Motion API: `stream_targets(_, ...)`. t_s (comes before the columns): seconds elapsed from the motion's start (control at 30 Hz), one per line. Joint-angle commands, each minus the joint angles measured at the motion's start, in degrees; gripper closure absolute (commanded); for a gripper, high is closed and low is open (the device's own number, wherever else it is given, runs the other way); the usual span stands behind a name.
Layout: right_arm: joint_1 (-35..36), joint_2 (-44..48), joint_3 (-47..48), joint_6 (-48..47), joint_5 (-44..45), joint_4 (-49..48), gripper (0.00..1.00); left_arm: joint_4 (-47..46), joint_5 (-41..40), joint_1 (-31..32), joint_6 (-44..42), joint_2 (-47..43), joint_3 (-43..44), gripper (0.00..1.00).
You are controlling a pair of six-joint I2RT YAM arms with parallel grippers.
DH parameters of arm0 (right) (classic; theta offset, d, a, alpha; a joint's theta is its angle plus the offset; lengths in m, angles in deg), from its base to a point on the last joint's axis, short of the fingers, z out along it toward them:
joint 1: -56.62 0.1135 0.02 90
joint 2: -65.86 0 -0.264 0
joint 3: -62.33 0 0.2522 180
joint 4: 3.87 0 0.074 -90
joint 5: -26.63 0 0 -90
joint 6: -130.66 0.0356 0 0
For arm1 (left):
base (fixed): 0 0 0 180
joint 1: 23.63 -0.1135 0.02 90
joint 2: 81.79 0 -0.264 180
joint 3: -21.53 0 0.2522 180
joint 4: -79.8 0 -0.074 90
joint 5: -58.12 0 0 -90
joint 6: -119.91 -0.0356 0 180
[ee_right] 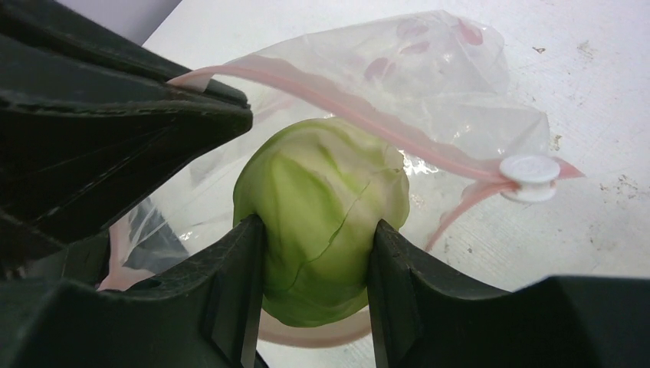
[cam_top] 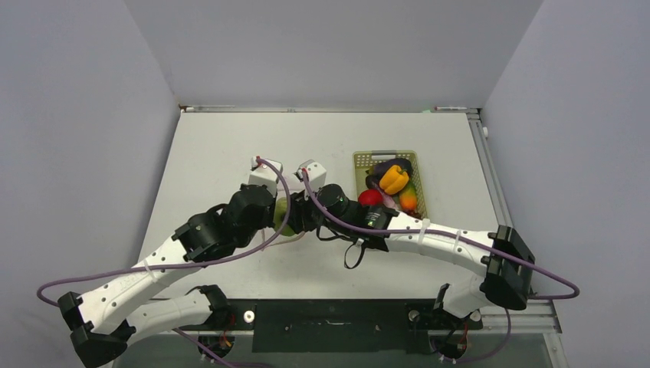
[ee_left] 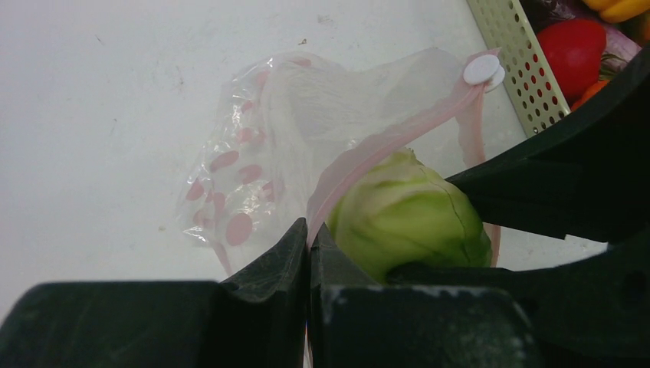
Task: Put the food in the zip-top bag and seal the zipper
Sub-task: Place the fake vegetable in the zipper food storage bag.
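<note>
The clear zip-top bag (ee_left: 306,100) lies on the table, its pink-red zipper (ee_left: 383,146) ending in a white slider (ee_left: 481,69). My left gripper (ee_left: 310,230) is shut on the zipper's upper edge and holds the mouth up. My right gripper (ee_right: 318,226) is shut on a round pale green toy food (ee_right: 322,176), held in the bag's mouth between the upper strip (ee_right: 345,96) and the lower strip looping beneath. In the top view both grippers (cam_top: 280,218) (cam_top: 297,217) meet at mid-table. The bag holds no other food that I can see.
The pale yellow-green mesh basket (cam_top: 360,158) stands right of the grippers, holding the yellow pepper (cam_top: 394,178), red tomato (cam_top: 370,197), an orange (cam_top: 408,199) and the dark eggplant (cam_top: 381,167). Its corner (ee_left: 510,46) is close to the slider.
</note>
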Motion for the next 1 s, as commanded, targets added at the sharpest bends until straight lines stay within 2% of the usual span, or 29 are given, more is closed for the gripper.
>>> stream_targets(0.0,0.48,-1.21,1.56,3.02,3.75,-7.55,0.61,-3.52,1.00,-0.32,-0.64,-1.62,-0.51,1.00)
stream_targets(0.13,1.04,-2.59,2.12,3.72,3.90,-9.13,0.51,-3.61,1.12,-0.38,-0.66,-1.64,-0.49,1.00)
stream_targets(0.5,1.69,-2.36,1.70,3.42,4.37,-9.23,0.16,-3.18,0.12,-0.43,-0.51,-1.89,-0.41,1.00)
stream_targets(0.7,1.69,0.59,-1.05,4.00,5.00,-10.26,0.10,-3.03,-0.43,-0.43,-0.31,-1.99,-0.41,1.00)
stream_targets(0.97,1.75,6.80,-3.50,3.57,7.72,-8.86,0.10,-2.91,-0.75,-0.48,-0.14,-1.90,-0.46,1.00)
